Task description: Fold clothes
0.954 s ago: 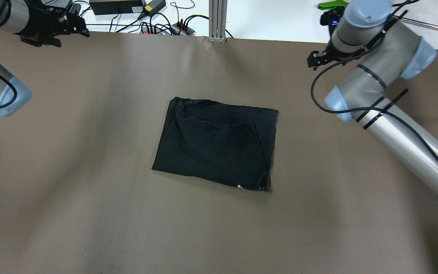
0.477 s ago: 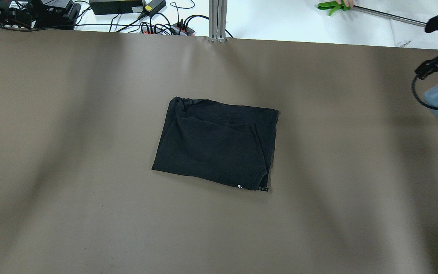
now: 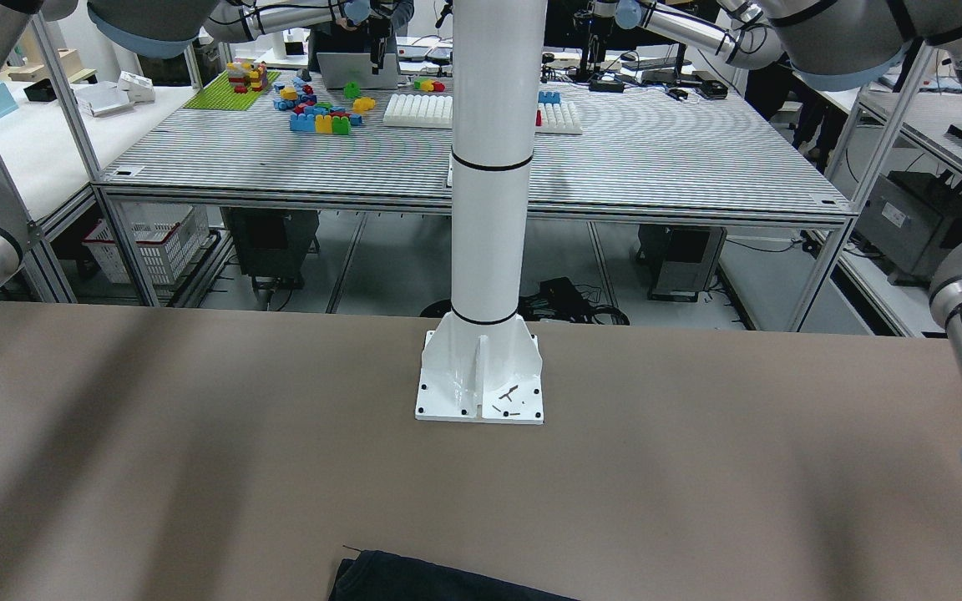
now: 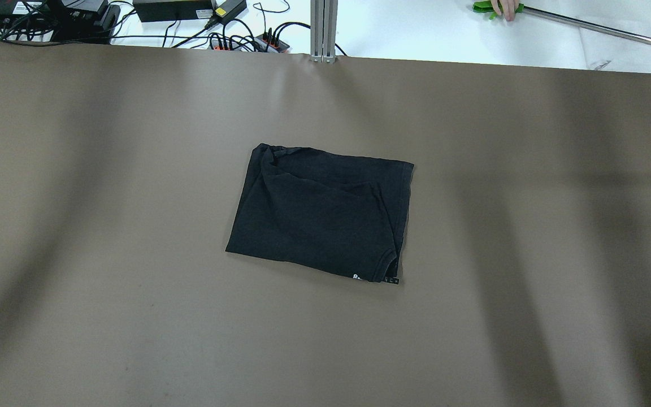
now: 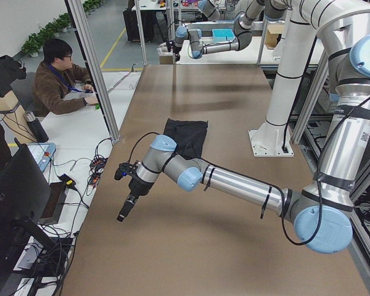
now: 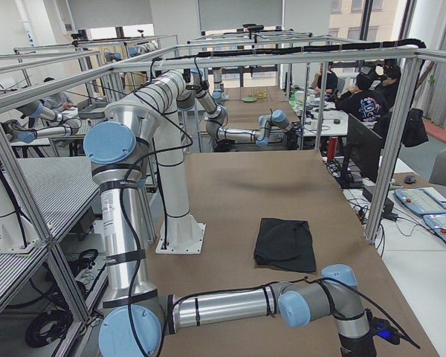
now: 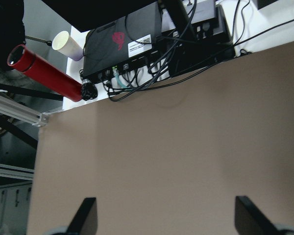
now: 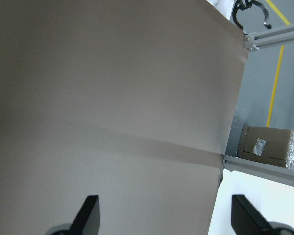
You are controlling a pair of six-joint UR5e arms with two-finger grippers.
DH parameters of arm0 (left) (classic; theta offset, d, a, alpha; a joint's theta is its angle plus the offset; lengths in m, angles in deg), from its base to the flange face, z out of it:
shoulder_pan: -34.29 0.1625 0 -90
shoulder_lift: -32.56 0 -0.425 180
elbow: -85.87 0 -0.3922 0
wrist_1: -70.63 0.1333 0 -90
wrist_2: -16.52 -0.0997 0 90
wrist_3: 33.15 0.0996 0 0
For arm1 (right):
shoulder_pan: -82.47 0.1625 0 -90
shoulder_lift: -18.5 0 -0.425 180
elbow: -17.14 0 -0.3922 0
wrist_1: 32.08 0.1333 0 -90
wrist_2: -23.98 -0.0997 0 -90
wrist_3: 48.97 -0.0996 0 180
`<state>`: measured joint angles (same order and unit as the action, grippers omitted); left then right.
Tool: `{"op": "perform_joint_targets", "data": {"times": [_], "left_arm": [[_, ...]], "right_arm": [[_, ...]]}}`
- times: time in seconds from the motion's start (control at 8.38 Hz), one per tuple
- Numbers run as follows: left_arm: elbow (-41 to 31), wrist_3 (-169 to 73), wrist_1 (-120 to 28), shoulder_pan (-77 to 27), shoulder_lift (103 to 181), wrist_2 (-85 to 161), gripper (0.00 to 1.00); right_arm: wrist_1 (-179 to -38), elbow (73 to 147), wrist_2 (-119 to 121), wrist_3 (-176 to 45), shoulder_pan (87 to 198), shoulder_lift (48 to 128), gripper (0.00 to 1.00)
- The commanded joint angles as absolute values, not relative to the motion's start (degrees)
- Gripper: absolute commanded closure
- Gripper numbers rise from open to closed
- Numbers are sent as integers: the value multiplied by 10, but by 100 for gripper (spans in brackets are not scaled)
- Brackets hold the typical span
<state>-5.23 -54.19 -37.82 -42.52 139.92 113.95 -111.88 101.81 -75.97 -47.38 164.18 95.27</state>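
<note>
The clothes [image 4: 320, 215] are one black fabric piece lying folded into a rough rectangle at the middle of the brown table, with a small white print at its near right corner. It also shows in the front view [image 3: 414, 583], the left side view [image 5: 186, 137] and the right side view [image 6: 286, 244]. Neither arm shows in the overhead view. My left gripper [image 7: 166, 218] is open and empty over the table's far left corner. My right gripper [image 8: 166, 215] is open and empty over the table's right end, by its edge. Both are far from the clothes.
The white pole's base plate [image 3: 479, 392] stands on the robot's side of the clothes. Power boxes and cables [image 4: 173, 8] and an aluminium post [image 4: 323, 28] line the far edge. A red bottle [image 7: 46, 78] and paper cup [image 7: 67, 45] sit off the left corner.
Both arms have drawn back out of the overhead view, the left one leftward and the right one rightward. The clothes have not moved.
</note>
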Motion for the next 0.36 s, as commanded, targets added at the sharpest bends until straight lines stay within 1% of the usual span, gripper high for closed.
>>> {"op": "perform_joint_targets", "data": {"times": [0.0,0.24], "left_arm": [[-69,-473,-384,-445,1349,1124,0],[-67,-472,-422,-445,1313,1124,0]], "right_arm": [[-1096,1023,-753,-453,1656,970,6],[-1096,1025,-753,-454,1655,964,6]]}}
